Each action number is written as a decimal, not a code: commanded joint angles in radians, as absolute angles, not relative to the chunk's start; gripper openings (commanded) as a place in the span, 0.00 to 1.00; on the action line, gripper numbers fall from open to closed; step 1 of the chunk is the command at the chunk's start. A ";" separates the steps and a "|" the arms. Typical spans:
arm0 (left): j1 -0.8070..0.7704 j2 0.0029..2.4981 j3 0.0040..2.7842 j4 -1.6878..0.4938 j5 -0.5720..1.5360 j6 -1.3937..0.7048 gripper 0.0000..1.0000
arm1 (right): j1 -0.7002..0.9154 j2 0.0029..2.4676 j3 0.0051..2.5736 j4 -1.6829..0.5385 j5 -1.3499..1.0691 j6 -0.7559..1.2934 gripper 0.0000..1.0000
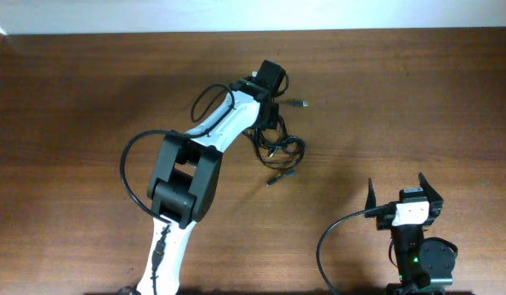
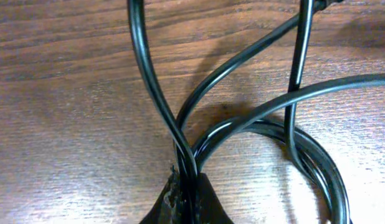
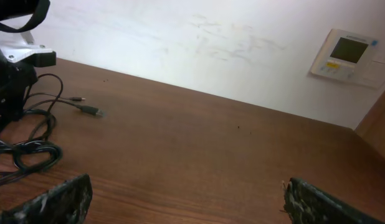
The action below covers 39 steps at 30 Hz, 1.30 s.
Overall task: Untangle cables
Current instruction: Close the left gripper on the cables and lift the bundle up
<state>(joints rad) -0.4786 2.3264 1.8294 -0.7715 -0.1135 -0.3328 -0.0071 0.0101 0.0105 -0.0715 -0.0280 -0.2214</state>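
The cables (image 1: 277, 147) are thin black cords tangled in a small heap at the table's middle, with a plug end (image 1: 300, 104) to the upper right and another (image 1: 277, 177) at the bottom. My left gripper (image 1: 269, 115) reaches over the heap's top. In the left wrist view its jaws (image 2: 186, 199) are shut on two or three cable strands (image 2: 180, 134), which fan out into loops over the wood. My right gripper (image 1: 404, 190) is open and empty at the front right, far from the heap. The right wrist view shows the cables (image 3: 27, 149) at the far left.
The wooden table (image 1: 400, 98) runs to a white wall at the back. A thick black robot cable (image 1: 126, 168) loops beside the left arm, another (image 1: 331, 238) beside the right arm's base. A wall control panel (image 3: 348, 53) shows in the right wrist view.
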 commanded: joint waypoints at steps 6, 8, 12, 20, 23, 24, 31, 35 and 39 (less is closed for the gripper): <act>-0.477 2.257 2.007 -0.921 -0.278 -0.352 0.00 | -0.013 0.004 0.006 -0.076 -0.044 -0.228 0.99; -0.477 2.227 2.021 -0.941 -0.279 -0.352 0.00 | -0.013 0.004 0.006 -0.076 -0.044 -0.228 0.99; -0.461 2.152 2.030 -0.945 -0.316 -0.352 0.00 | -0.013 0.003 0.006 -0.076 -0.044 -0.228 0.99; -0.413 1.958 2.031 -0.975 -0.338 -0.343 0.00 | -0.013 0.004 0.006 -0.076 -0.044 -0.228 0.99; -0.413 1.932 2.031 -0.978 -0.337 -0.341 0.00 | -0.013 0.004 0.006 -0.076 -0.044 -0.228 0.99; -0.413 1.926 2.031 -0.978 -0.337 -0.310 0.00 | -0.013 0.004 0.006 -0.076 -0.044 -0.228 0.99; -0.411 1.910 2.031 -0.974 -0.059 0.184 0.00 | -0.014 0.003 0.006 -0.067 -0.041 -0.231 0.99; -0.409 1.910 2.031 -0.974 0.102 0.340 0.00 | -0.014 0.003 0.007 0.027 -0.151 -0.176 0.99; -0.402 1.910 2.031 -0.957 0.177 0.404 0.00 | -0.014 0.004 0.057 0.032 -0.185 -0.122 0.99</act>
<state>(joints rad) -0.4149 1.9503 2.0087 -0.9718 0.0685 0.3084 -0.0071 0.0101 0.0113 0.0303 -0.1352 -0.1661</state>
